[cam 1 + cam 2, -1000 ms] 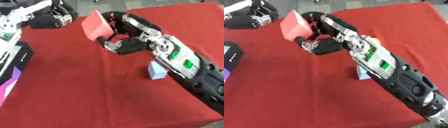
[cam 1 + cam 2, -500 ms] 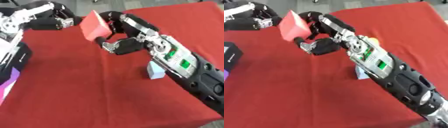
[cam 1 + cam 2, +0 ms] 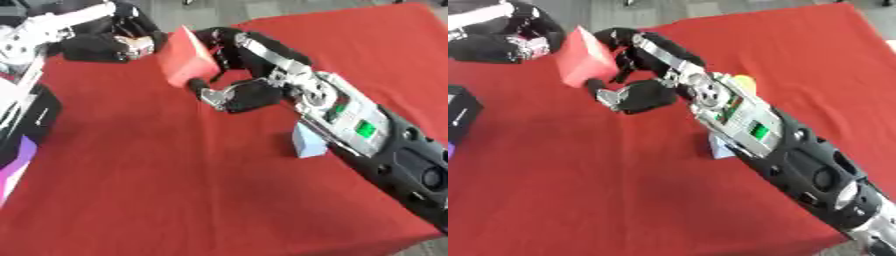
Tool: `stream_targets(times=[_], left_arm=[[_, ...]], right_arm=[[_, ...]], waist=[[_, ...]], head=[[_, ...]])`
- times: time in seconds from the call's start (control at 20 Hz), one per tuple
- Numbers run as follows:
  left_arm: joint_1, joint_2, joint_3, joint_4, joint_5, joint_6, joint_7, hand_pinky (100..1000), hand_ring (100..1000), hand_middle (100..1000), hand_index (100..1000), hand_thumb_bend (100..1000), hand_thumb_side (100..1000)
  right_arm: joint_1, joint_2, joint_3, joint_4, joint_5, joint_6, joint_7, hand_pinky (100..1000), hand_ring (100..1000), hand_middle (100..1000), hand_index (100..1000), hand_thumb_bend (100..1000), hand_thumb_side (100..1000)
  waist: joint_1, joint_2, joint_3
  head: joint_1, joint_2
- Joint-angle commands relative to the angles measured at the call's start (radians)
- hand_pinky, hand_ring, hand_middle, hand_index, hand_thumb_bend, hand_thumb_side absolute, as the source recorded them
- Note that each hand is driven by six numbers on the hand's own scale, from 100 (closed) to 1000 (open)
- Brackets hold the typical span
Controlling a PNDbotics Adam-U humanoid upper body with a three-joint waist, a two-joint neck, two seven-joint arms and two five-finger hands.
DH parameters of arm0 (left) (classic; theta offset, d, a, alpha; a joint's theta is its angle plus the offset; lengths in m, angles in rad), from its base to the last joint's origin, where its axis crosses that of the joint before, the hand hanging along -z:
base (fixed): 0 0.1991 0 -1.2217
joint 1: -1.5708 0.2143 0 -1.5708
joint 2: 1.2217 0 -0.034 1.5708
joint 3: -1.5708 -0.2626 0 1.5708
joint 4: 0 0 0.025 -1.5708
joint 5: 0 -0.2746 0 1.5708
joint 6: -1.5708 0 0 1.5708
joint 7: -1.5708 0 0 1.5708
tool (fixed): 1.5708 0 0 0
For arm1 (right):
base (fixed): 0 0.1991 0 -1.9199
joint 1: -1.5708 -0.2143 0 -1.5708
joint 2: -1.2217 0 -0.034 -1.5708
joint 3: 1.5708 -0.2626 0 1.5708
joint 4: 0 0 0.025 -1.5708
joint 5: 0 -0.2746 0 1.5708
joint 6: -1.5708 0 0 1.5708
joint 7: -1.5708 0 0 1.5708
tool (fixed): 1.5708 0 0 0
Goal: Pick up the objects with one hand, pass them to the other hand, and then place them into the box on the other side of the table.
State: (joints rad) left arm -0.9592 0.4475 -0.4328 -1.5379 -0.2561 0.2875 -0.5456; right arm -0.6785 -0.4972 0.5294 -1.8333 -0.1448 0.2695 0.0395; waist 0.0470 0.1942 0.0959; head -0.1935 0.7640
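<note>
The right hand (image 3: 229,80) pinches the red block (image 3: 186,57) above the table; the left hand (image 3: 105,46), mostly open, waits just beside. It should close on the block before the right releases.

Open red cloth (image 3: 175,190) lies free in front; the pale blue block (image 3: 308,141) seemingly crowds the right forearm.

Count: one red cube-shaped block (image 3: 185,59), one pale blue block (image 3: 307,142) on the red tablecloth (image 3: 175,190), one small yellow object (image 3: 744,80) mostly hidden behind the right forearm. Two robot hands: right hand (image 3: 234,92), left hand (image 3: 107,46). One black box (image 3: 26,120) with one purple panel (image 3: 13,167) at the left edge.
</note>
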Motion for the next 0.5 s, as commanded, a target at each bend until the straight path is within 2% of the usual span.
stream_targets(times=[0.05,0.5], left_arm=[[-0.01,0.025,0.024,-0.042,-0.008,-0.009,0.001,859,821,743,775,516,664],[0.008,0.046,0.038,-0.109,0.024,-0.026,-0.016,858,820,743,768,573,688]], right_arm=[[-0.02,-0.005,-0.005,-0.005,0.006,0.009,0.004,628,591,344,535,100,143],[-0.021,-0.007,-0.005,-0.003,0.007,0.019,0.005,625,589,343,535,100,150]], waist=[[0.011,-0.022,0.0],[0.01,-0.014,-0.001]], head=[[-0.003,0.002],[-0.009,-0.006]])
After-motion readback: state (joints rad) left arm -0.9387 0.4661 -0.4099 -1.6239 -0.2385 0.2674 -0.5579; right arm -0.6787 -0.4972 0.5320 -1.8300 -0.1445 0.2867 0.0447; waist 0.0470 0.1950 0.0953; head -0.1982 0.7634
